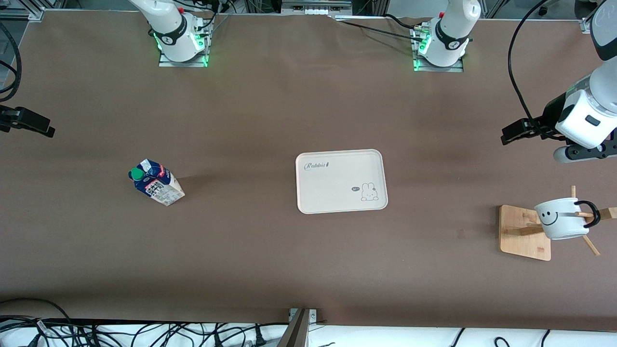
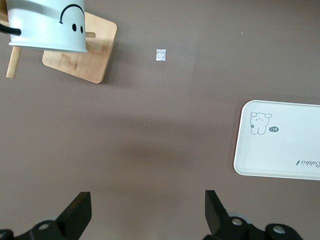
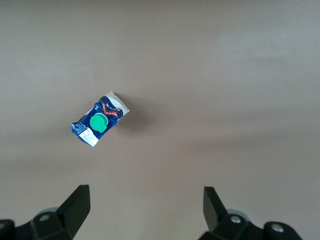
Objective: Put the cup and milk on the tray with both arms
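Both grippers hung spread: left gripper near the cup hanging on its rack, right gripper above the milk. Only the front view showed the whole tray, bare, between them.

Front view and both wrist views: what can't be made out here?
- Right gripper: cut off by the front view's edge; its wrist view shows fingers apart.
- Milk: printed text too small.
- Cup: its handle's seat on the rack is unclear.
- Tray: cut off in left wrist view.
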### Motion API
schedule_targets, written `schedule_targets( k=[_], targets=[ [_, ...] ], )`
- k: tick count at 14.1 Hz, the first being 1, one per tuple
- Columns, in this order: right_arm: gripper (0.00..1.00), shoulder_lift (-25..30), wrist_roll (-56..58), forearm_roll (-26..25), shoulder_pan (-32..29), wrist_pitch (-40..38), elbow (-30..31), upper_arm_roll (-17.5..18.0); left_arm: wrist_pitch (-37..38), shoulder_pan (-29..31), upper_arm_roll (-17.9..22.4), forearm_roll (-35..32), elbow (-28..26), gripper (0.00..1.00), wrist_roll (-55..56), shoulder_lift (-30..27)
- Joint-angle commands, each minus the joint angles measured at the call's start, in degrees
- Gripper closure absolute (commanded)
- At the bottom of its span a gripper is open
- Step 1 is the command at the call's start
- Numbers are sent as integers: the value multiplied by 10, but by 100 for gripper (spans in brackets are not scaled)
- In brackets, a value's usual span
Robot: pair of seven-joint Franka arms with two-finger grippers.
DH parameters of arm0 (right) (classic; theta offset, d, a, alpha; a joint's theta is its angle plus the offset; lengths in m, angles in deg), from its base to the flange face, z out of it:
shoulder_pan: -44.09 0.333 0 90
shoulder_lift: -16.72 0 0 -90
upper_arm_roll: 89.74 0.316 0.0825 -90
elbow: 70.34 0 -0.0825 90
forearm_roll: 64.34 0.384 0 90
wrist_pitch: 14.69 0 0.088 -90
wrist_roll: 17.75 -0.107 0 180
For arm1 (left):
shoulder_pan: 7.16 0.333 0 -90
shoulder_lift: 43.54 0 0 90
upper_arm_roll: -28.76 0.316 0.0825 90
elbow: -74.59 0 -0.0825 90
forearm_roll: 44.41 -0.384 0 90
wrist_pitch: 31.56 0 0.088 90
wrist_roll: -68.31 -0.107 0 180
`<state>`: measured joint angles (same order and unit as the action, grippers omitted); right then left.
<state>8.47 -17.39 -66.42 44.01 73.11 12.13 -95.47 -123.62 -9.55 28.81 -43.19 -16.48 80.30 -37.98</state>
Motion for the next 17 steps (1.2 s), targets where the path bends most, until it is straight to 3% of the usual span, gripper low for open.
schedule_targets(
  k=[1, 9, 12, 17],
  targets=[
    [0, 2, 8, 8, 2, -13, 0, 5, 0, 0, 0, -1, 5, 0, 3, -4],
    [0, -87, 8, 116, 12, 11, 1, 4, 0, 0, 0, -2, 5, 0, 3, -4],
    [0, -108, 115, 99, 15, 42, 2, 3, 0, 0, 0, -2, 5, 0, 3, -4],
    [0, -120, 123, 99, 17, 51, 4, 3, 0, 0, 0, -2, 5, 0, 3, -4]
  ],
)
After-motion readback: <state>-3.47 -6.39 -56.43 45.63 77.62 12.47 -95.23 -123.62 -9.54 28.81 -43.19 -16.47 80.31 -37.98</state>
